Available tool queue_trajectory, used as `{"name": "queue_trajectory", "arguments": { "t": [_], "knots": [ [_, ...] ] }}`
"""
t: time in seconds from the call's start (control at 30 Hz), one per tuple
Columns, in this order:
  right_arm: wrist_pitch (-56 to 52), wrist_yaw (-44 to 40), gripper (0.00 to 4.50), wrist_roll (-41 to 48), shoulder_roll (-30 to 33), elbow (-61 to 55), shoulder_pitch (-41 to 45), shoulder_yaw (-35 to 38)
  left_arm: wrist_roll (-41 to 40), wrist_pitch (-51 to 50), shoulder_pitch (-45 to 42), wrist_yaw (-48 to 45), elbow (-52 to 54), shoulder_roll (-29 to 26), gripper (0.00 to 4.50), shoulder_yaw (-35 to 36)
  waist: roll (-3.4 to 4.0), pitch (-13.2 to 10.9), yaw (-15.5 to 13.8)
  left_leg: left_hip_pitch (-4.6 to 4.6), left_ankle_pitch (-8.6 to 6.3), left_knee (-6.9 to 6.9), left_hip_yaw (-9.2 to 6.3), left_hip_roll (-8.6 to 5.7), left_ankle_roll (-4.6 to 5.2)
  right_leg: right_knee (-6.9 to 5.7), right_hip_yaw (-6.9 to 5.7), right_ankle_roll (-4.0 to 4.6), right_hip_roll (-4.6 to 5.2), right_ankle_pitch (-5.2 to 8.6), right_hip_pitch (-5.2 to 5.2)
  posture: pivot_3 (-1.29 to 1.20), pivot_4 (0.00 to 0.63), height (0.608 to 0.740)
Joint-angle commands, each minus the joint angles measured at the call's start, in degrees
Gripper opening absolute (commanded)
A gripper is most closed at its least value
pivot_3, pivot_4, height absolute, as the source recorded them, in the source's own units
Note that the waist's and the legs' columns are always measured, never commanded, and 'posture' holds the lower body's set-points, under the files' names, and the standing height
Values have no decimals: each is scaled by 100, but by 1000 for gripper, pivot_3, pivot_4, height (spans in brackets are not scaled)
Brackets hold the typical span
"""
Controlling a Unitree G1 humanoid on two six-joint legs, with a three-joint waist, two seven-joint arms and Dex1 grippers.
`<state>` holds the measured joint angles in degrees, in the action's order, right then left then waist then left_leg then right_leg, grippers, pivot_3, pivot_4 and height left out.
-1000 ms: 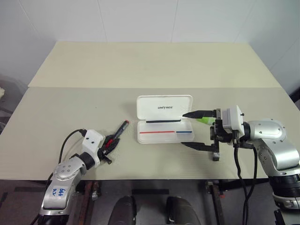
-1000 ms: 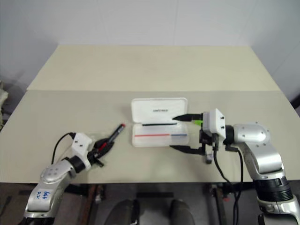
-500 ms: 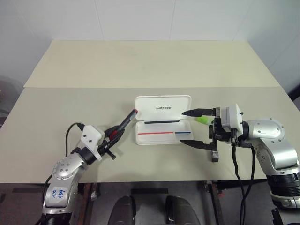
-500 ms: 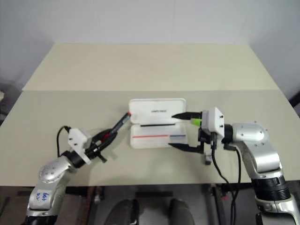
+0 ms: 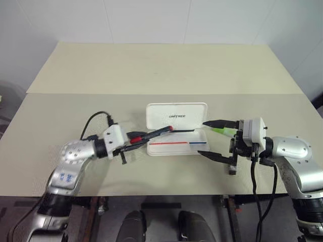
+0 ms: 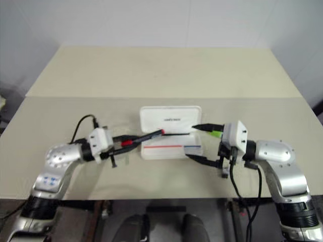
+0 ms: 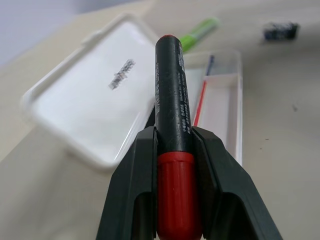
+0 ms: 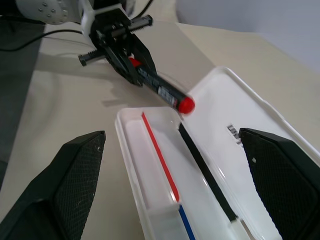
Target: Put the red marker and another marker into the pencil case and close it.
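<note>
The left gripper [image 5: 132, 140] is clamping the slim black red-capped marker [image 5: 151, 135], holding it over the open white hard-plastic pencil case [image 5: 176, 130]. The right gripper [image 5: 214, 139] is hovering just beside the case with fingers wide apart, near the lime-green highlighter [image 5: 220, 130].

"UNITREE" is printed inside the pencil case [image 5: 176, 116] lid

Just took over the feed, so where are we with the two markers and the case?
Done: the pencil case lies open. In hand: the left hand is shut on the red marker, its tip over the case but not inside. Left: drop it in, then the green highlighter, lying on the table beside the case near the far finger of the open right hand, then close the lid.
</note>
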<state>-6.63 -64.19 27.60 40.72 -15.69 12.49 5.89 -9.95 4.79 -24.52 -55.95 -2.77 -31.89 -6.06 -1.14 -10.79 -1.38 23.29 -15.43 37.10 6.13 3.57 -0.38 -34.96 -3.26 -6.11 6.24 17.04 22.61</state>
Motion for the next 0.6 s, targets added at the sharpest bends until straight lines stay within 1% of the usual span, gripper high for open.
{"name": "queue_trajectory", "arguments": {
  "t": [0.03, 0.13, 0.2, 0.37, 0.5, 0.6],
  "knots": [
    [-52, 266, 4500, 56, 104, -493, -245, 326, 314, 581, -591, -357, -767, 194, 613, -434, 0, 0, -2, 0, -1, 1, 5, 2, -1, 0, -12, 0, 0, 0, 2, 0, 150, 740],
    [-113, 474, 4500, 59, 121, -748, -498, 466, 579, 1175, -1061, -578, -1514, 416, 613, -757, -1, 0, 11, 0, -2, 2, 24, 7, -3, 1, -26, -1, -1, 0, 10, 0, 150, 740],
    [-143, 578, 4500, 63, 127, -860, -597, 519, 670, 1398, -1253, -624, -1861, 540, 613, -853, -3, -2, 0, 0, -3, 5, 30, 8, -3, 1, -28, -2, -2, 0, 12, 0, 150, 740],
    [-243, 969, 4500, 50, 89, -1291, -957, 718, 1076, 1934, -1803, -457, -2826, 1042, 613, -1117, -7, -4, -22, 1, -7, 18, 29, 8, 5, -6, -27, -7, -1, -3, 12, 0, 150, 740],
    [-291, 1168, 4500, 67, 90, -1496, -1146, 805, 1176, 2033, -2011, -145, -3216, 1297, 613, -1038, -7, -4, -29, 1, -12, 29, 26, 3, 13, -5, -27, -15, 4, -8, 4, 0, 150, 740],
    [-301, 1245, 4500, 78, 94, -1568, -1223, 827, 1170, 2070, -2094, -84, -3347, 1389, 613, -1002, -7, -4, -33, 2, -14, 37, 24, 0, 20, -5, -27, -20, 9, -10, -1, 0, 150, 740]
  ]
}}
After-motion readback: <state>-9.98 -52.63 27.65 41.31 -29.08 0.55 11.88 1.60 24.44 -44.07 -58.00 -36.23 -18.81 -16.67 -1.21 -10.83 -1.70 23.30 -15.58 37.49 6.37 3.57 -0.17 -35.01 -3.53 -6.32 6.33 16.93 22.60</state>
